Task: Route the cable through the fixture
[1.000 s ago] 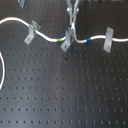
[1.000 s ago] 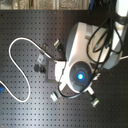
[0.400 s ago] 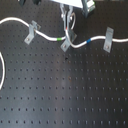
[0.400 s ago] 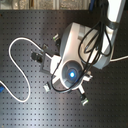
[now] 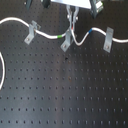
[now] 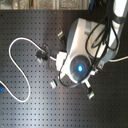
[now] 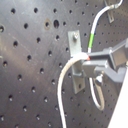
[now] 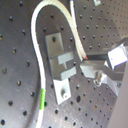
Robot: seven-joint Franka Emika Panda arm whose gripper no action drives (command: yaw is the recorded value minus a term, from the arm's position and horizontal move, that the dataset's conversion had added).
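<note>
The white cable [image 5: 47, 35] runs past the left clip [image 5: 31, 31], and its green band [image 5: 60, 36] lies just before the middle fixture [image 5: 66, 43]. My gripper [image 5: 73, 26] hangs just above and behind that fixture, shut on the cable, which it holds up in a small loop. The cable drops again, carries the blue band [image 5: 90, 31] and reaches the right clip [image 5: 108, 39]. In the first wrist view the fixture [image 7: 76, 52] stands next to my fingers [image 7: 100, 62], with the cable [image 7: 62, 87] arching over it. The second wrist view shows the fixture [image 8: 59, 65] and the green band [image 8: 43, 98].
The cable's slack curves down the first exterior view's left edge [image 5: 3, 65] and forms a big loop in the second exterior view [image 6: 15, 65]. The arm's white body [image 6: 82, 50] covers the middle clip there. The black perforated board [image 5: 65, 95] lies under it all.
My gripper has shifted a little sideways over the middle fixture while still holding the cable. The small loop beside the fixture has changed shape slightly.
</note>
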